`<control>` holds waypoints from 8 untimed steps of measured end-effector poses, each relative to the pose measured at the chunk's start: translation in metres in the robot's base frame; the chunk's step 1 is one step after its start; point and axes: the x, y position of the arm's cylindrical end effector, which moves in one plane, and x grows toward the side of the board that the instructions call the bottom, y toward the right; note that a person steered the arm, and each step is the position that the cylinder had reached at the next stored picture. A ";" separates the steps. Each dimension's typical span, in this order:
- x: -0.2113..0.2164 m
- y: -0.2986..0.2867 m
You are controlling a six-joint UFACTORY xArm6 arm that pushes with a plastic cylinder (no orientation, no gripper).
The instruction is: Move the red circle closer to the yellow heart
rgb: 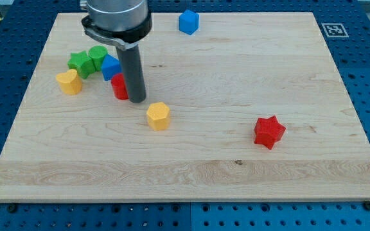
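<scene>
The red circle [119, 86] sits at the view's left, partly hidden behind my rod. My tip [137, 101] rests on the board right against the red circle's right side. The yellow heart [69, 82] lies further left, a short gap from the red circle. The rod rises from the tip to the arm's body at the view's top.
A blue block [111, 66], a green round block [97, 57] and a green star [80, 63] cluster above the red circle. A yellow hexagon [158, 116] lies right of my tip. A red star [269, 132] is at the right, a blue cube [188, 22] at the top.
</scene>
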 end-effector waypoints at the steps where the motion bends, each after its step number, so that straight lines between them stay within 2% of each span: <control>1: 0.000 -0.020; 2: -0.003 -0.023; 4: -0.039 -0.008; 8: -0.042 -0.049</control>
